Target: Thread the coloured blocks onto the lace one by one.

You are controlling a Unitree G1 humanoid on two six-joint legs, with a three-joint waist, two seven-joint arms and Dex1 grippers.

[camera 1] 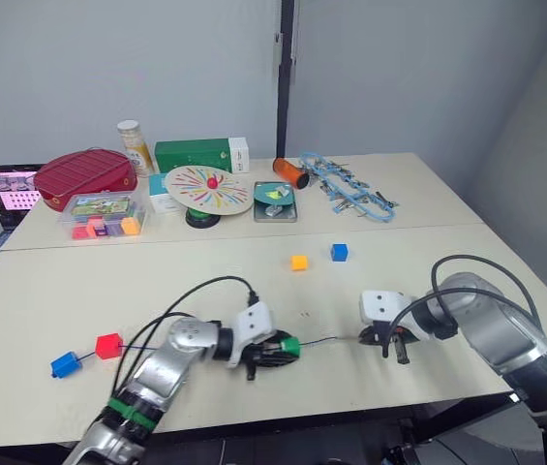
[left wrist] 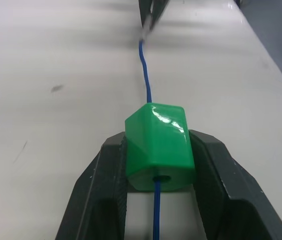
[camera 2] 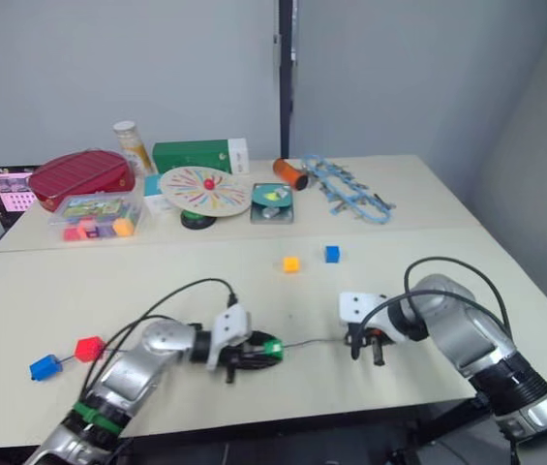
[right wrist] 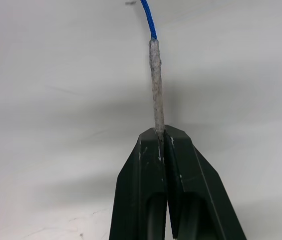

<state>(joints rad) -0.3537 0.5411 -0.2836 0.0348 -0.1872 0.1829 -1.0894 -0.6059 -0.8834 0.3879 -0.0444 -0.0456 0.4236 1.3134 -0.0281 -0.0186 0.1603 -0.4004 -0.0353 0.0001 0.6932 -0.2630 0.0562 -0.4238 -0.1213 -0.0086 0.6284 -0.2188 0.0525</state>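
L gripper (left wrist: 158, 160) low over the near part of the counter (camera 1: 428, 208), jaws clamped on the green block (left wrist: 158, 147) from both sides; the lace (left wrist: 145, 82) runs thru the block's hole and out the far face. R gripper (right wrist: 161, 137) a bit to the right at about the same depth, jaws pinched shut on the lace's pale stiff tip (right wrist: 155, 85), blue cord continuing from the tip back toward the green block. Lace stretches approx straight between the two grippers, just above the counter. Behind the L gripper, lace trails off to the robot's left where the red block (camera 1: 109, 345) and a blue block (camera 1: 65, 364) sit on it, close together near the left front of the counter. Further back, mid-counter: orange-yellow block (camera 1: 299, 263) and second blue block (camera 1: 339, 252), loose, just beside each other, well apart from both grippers. Far edge: clear tray w/ pink/orange pieces (camera 1: 105, 218), red case (camera 1: 84, 175), green box (camera 1: 194, 155), round striped disc (camera 1: 208, 188), light-blue chain tangle (camera 1: 348, 189), laptop (camera 1: 9, 189) at far left.
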